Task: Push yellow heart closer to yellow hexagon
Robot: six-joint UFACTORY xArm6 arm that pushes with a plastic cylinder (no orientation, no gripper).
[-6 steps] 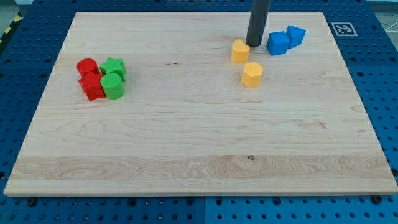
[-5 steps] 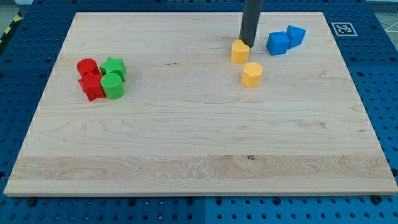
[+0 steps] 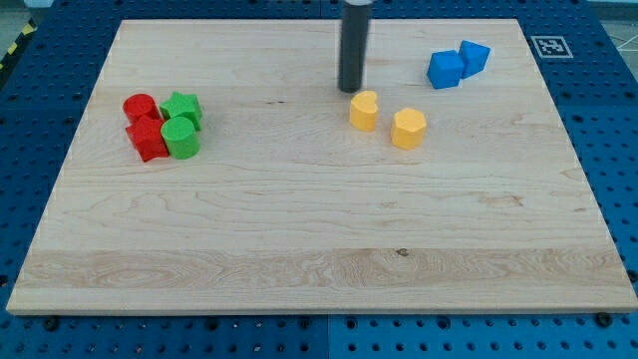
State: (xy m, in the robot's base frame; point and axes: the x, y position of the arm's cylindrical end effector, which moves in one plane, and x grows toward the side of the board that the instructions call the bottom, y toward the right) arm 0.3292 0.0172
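The yellow heart (image 3: 364, 110) lies on the wooden board, right of centre in the upper half. The yellow hexagon (image 3: 408, 129) sits just to its right and slightly lower, a small gap between them. My tip (image 3: 350, 90) stands just above and slightly left of the heart, close to it; whether it touches cannot be told. The dark rod rises from there out of the view's top.
Two blue blocks (image 3: 447, 69) (image 3: 474, 57) sit together at the upper right. At the left is a tight cluster: a red cylinder (image 3: 140, 107), a red block (image 3: 148, 139), a green star (image 3: 182, 106) and a green cylinder (image 3: 181, 138). The board (image 3: 319, 249) rests on a blue pegboard.
My tip moved left. The yellow heart shifted down and left, and the yellow hexagon moved slightly down and right. The two now lie side by side.
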